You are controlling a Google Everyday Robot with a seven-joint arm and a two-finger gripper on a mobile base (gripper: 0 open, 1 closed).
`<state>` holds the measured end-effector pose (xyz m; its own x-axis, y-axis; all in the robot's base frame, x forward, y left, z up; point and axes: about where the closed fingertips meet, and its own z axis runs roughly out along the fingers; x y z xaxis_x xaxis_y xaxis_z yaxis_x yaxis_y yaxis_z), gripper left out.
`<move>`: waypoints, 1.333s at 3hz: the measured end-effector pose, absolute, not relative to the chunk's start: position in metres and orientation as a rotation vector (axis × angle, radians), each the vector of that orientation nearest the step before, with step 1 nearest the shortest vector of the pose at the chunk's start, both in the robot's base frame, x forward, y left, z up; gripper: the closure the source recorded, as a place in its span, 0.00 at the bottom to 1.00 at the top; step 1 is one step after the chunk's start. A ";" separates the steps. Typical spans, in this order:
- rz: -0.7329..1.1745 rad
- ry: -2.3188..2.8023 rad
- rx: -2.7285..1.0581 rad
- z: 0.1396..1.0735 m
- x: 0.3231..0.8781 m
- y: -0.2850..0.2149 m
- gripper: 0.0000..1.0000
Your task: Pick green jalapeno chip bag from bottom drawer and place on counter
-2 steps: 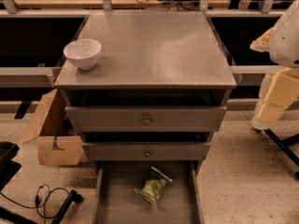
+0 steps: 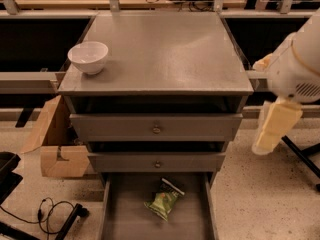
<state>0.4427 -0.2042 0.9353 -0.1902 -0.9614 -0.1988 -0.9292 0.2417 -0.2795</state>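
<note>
Camera view, single frame. Risks first, largest item down.

The tabletop (image 2: 165,49) is broad and mostly bare, so we judge the place step low-risk. Only a set-down close to the white bowl (image 2: 88,57) near its left edge could knock that over.

The bottom drawer (image 2: 125,219) stands pulled out, but the shut middle drawer front (image 2: 157,162) sits just above its rear. A steep descent could strike that front or the drawer's low side walls.

The tool (image 2: 275,129) hangs off the cabinet's right side at about upper-drawer height, well apart from the target. It is fully open, and nothing appears held.

The green jalapeno chip bag (image 2: 164,200) is crinkled foil lying flat and skewed. A pinch may slip off it or push it along the smooth floor.

Containers:
- Bottom drawer: holds the bag alone, near mid-floor, touching no wall.
- Cardboard box (image 2: 55,149), left of the cabinet: open, contents not visible.
- Bowl: appears empty.
</note>
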 end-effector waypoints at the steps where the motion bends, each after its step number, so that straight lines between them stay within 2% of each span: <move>1: -0.225 2.093 -1.887 0.871 0.445 -0.187 0.00; 3: -0.321 1.895 -2.178 0.695 0.482 -0.144 0.00; 4: -0.350 1.869 -2.187 0.687 0.489 -0.145 0.00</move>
